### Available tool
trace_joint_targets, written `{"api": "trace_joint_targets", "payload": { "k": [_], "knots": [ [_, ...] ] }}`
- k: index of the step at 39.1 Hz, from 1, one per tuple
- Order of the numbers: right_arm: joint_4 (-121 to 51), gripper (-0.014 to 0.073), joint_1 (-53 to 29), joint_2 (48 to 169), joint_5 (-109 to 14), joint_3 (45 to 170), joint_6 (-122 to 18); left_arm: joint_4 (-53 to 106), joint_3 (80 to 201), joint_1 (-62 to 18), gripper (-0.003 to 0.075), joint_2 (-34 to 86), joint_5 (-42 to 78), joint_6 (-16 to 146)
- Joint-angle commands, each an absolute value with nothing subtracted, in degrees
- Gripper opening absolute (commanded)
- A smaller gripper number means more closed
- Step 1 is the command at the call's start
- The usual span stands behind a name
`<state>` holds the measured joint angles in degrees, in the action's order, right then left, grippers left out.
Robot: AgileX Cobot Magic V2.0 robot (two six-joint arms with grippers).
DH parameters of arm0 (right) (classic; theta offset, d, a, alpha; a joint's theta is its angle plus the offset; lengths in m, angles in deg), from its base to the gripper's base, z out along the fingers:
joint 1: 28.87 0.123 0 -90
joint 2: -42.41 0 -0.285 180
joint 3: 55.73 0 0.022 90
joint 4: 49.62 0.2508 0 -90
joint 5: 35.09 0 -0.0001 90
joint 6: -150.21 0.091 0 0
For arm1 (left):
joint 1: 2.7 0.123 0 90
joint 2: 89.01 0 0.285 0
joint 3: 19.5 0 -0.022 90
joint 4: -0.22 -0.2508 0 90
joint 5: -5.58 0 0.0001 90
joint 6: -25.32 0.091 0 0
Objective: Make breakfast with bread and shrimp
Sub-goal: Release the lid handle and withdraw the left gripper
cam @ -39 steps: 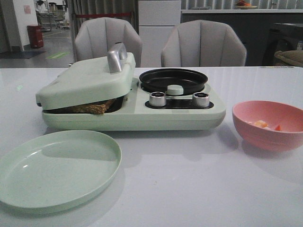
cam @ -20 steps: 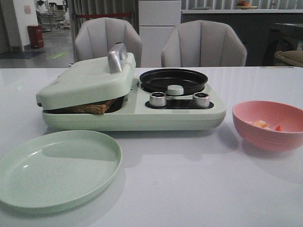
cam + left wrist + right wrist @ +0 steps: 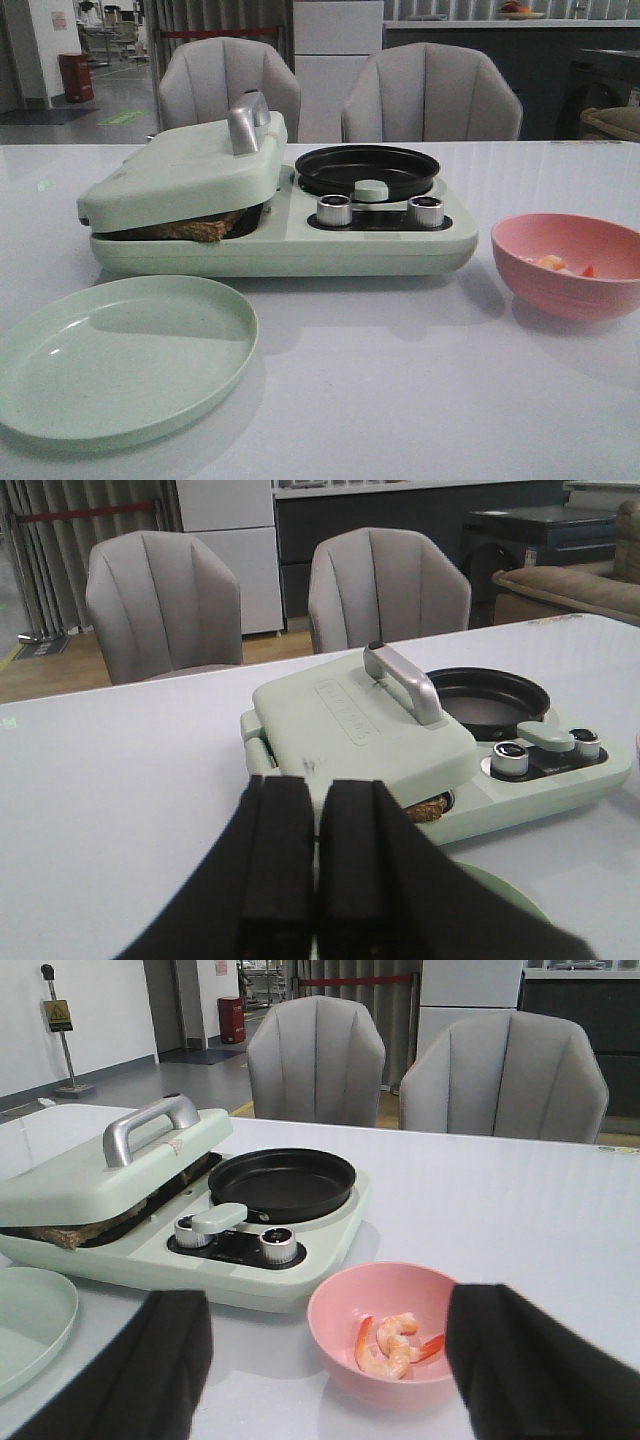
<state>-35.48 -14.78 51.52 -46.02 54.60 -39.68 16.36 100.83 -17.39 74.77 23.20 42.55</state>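
Observation:
The bread lies inside the pale green breakfast maker, under its lowered lid; only a brown crust edge shows, also in the left wrist view and the right wrist view. The shrimp lies in the pink bowl at the right, and the right wrist view shows it curled and orange-pink. My left gripper is shut on nothing, held back from the lid. My right gripper stands open, short of the bowl. Neither gripper shows in the front view.
An empty pale green plate sits front left of the breakfast maker. A black round pan and two silver knobs occupy the maker's right half. Two grey chairs stand behind the white table.

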Motion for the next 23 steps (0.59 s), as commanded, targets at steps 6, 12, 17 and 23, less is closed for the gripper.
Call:
{"api": "trace_joint_targets", "payload": {
  "k": [6, 12, 17, 23],
  "knots": [
    [-35.3, 0.0582, -14.9, 52.2, -39.1, 56.2, -39.8, 17.9, 101.6, -17.8, 0.0117, 75.3, 17.2, 41.8],
    [-30.5, 0.0582, -14.9, 52.2, -38.8, 56.2, -39.8, 18.4, 101.1, -17.8, 0.0116, 75.3, 16.8, 41.8],
    [-25.3, 0.0582, -14.9, 52.2, -37.0, 56.9, -39.8, 18.4, 101.1, -17.8, 0.0115, 75.3, 16.5, 41.8],
    [-26.3, 0.0582, -14.9, 55.7, -44.7, 61.9, -41.0, 18.4, 101.1, -17.8, 0.0115, 75.3, 16.1, 41.8]
  ]
}}
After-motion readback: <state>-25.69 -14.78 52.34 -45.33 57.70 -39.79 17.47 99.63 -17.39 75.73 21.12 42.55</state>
